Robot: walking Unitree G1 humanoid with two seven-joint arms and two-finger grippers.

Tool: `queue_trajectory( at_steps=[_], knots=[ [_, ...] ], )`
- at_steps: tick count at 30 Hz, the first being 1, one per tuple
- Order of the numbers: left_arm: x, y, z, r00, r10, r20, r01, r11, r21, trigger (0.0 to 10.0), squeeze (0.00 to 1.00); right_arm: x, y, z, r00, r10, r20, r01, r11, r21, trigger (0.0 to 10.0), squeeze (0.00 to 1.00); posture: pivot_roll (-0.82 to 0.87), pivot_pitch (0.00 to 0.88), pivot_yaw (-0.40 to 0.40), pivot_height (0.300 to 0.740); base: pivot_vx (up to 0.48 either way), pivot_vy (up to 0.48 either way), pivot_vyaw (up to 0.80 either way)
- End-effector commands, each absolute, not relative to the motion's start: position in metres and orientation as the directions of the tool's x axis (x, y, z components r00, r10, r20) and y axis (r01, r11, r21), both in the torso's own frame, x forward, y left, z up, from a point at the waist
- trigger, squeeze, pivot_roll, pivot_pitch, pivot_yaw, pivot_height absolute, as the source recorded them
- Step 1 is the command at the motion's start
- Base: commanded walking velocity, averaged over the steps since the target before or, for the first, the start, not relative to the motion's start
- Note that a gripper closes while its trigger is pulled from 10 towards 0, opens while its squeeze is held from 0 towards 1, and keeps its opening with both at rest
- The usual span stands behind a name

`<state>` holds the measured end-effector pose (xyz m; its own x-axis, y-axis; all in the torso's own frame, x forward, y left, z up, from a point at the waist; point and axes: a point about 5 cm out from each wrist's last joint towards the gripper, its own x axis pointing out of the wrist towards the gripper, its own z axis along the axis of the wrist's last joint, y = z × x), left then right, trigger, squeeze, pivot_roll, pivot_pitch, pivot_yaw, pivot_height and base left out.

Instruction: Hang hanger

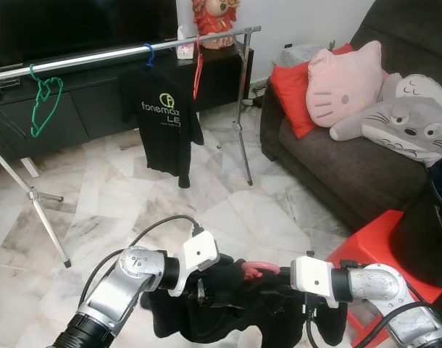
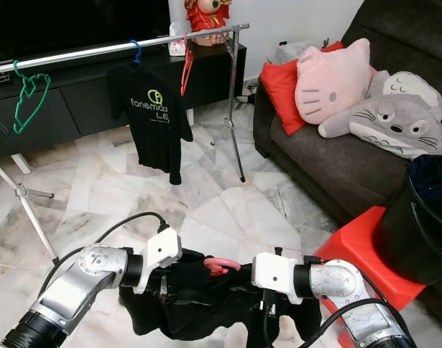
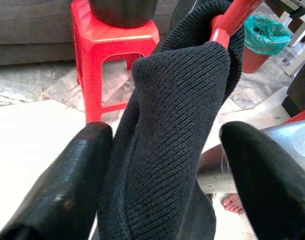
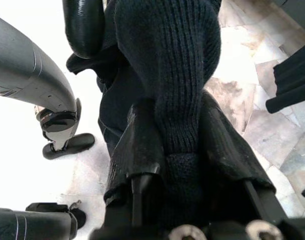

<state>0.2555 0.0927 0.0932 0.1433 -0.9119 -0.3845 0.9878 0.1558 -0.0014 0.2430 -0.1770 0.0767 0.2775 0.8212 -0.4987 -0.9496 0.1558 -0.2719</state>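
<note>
A black knit garment (image 1: 232,308) on a pink-red hanger (image 1: 261,270) hangs low in front of me, between my two grippers. My left gripper (image 3: 165,135) stands open around one fold of the knit; the cloth touches one finger (image 3: 87,175) and leaves a gap to the other. The hanger's red end (image 3: 232,17) pokes out of the fold above it. My right gripper (image 4: 177,130) is shut on another part of the garment. The clothes rail (image 1: 119,54) stands ahead to the left.
On the rail hang a green hanger (image 1: 43,101), a black T-shirt (image 1: 163,123) on a blue hanger and a red hanger (image 1: 198,69). A sofa (image 1: 330,159) with cushions, a red stool (image 1: 377,243) and a black bin (image 1: 424,225) stand to the right. A person's toes (image 3: 232,202) are nearby.
</note>
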Motion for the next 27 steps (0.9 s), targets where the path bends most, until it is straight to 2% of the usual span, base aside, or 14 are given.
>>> queue_trajectory(
  at_steps=[1,27],
  knots=[
    [0.2605,0.0939,0.0951,0.166,-0.905,-0.391,0.985,0.170,0.024,0.0,0.00,0.2483,-0.1692,0.0913,0.275,0.850,-0.450,-0.938,0.135,-0.318,0.0,0.00,-0.13,0.000,-0.018,0.740,0.000,0.000,0.00],
    [0.2641,0.0921,0.0996,0.190,-0.906,-0.377,0.981,0.188,0.044,0.0,0.00,0.2493,-0.1670,0.0893,0.279,0.848,-0.450,-0.940,0.144,-0.310,0.0,0.00,-0.13,0.000,-0.016,0.740,0.000,0.000,0.00]
  ],
)
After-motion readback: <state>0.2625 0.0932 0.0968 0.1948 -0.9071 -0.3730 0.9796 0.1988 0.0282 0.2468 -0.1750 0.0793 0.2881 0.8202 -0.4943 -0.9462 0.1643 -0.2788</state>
